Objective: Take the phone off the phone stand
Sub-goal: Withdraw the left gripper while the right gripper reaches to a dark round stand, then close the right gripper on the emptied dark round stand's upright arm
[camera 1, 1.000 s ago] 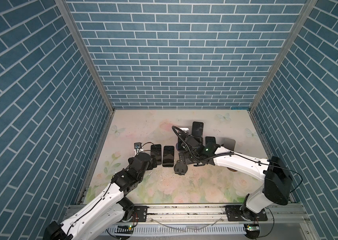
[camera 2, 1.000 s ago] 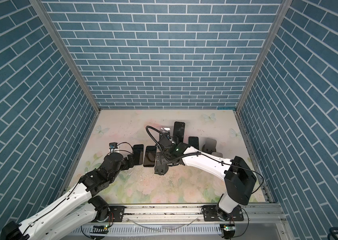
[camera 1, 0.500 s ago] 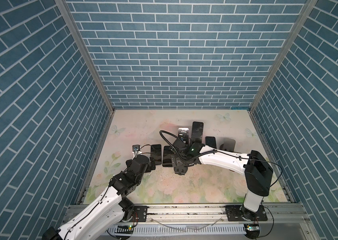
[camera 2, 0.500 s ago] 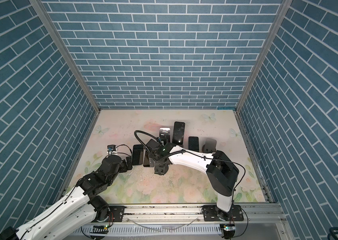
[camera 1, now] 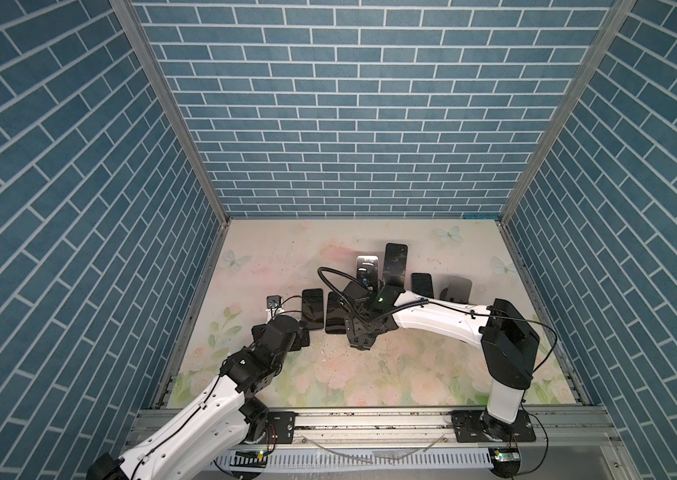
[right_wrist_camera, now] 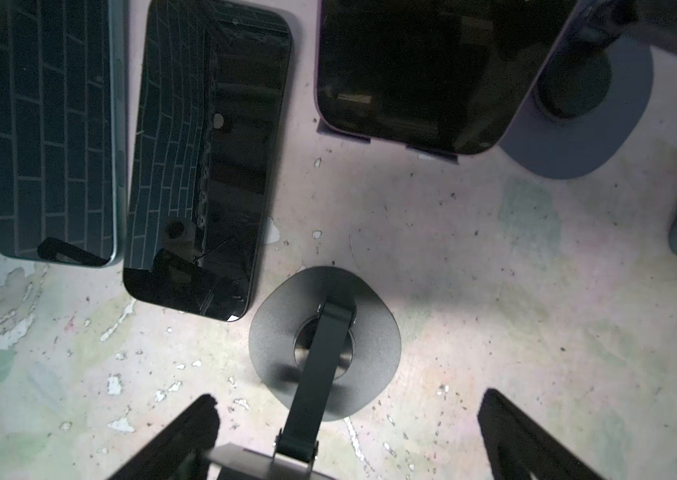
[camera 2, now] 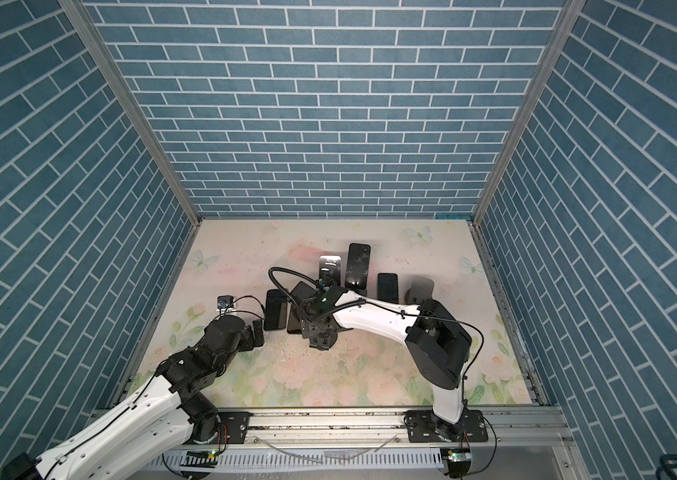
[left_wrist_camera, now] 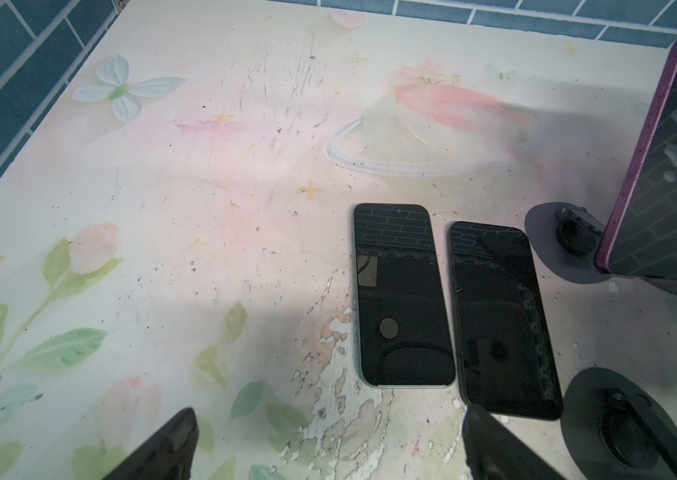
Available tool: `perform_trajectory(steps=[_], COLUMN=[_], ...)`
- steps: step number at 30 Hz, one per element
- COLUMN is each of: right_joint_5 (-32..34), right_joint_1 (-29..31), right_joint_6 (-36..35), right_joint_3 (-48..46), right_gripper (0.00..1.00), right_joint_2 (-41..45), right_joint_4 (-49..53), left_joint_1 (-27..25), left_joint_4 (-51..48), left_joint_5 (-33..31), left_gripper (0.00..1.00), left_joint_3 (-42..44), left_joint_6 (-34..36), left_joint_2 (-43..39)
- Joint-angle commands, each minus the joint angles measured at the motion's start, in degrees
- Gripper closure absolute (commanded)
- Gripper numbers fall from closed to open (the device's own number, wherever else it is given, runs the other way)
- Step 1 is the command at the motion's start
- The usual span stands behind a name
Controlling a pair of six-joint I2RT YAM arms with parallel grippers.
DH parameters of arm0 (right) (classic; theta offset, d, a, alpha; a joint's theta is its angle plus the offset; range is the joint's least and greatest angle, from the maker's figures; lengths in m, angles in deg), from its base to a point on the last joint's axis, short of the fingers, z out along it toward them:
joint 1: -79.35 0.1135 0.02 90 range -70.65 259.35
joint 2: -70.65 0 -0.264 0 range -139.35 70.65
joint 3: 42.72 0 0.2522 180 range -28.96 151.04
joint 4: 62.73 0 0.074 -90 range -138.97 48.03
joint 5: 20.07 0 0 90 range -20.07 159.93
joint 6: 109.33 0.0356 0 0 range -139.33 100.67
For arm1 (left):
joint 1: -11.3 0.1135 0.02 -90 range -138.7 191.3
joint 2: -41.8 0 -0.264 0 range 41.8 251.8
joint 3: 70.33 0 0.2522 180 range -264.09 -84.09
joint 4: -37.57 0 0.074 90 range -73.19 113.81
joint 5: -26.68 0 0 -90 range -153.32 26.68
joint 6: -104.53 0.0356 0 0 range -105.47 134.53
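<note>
A purple-edged phone (right_wrist_camera: 411, 70) leans on a grey phone stand (right_wrist_camera: 586, 137); the left wrist view also shows this phone (left_wrist_camera: 669, 166). In a top view it (camera 1: 354, 291) is partly hidden behind my right arm. My right gripper (right_wrist_camera: 349, 397) is open and hangs just in front of it, over an empty black stand (right_wrist_camera: 286, 332). That stand's plate lies between the wide-apart fingers, untouched. My left gripper (left_wrist_camera: 328, 411) is open with nothing in it, low over the mat near two phones lying flat (left_wrist_camera: 401, 291).
Further back, a tall phone (camera 1: 395, 264) stands on another stand beside the purple-edged phone. To their right lie one more phone (camera 1: 422, 286) and a dark stand (camera 1: 459, 287). Brick walls close three sides.
My right arm's elbow has swung left and its gripper has moved left too, over the empty black stand. The left arm has hardly moved.
</note>
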Motion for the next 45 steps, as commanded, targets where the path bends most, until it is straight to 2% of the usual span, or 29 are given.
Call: perform_trajectory(steps=[1,22,28,32,38,45], right_joint_5=[-2.0,-1.3,-3.5,-4.1,-3.2,-0.4], right_joint_1=[0.4,0.4,0.5,0.4,0.4,0.5], right_joint_6=[2.4,3.6,2.5,1.8,1.3,1.3], right_joint_3=[3.5,2.3,2.1,2.0,0.9,-1.7], right_gripper=[0.05,0.17,0.24,0.36,0.47,0.52], right_joint_2=[-2.1,-2.3,-3.1,-3.4,-1.8,2.3], right_joint_4=[2.3,5.8,2.4,1.0,0.7,1.0], left_joint_1=[0.3,0.3,0.3,0.3,0.3,0.3], left_joint_4=[0.8,1.8,1.9,2.0,2.1,2.1], left_joint_5=[-1.0,-0.5,-0.5,-0.5,-0.5,-0.5], left_gripper=[0.0,0.0,0.0,0.0,0.0,0.0], left_joint_3=[0.6,1.1,1.2,1.2,1.3,1.0], left_joint_6=[1.1,1.5,1.6,1.7,1.7,1.7], left_joint_2=[0.6,1.2,1.4,1.4,1.5,1.8])
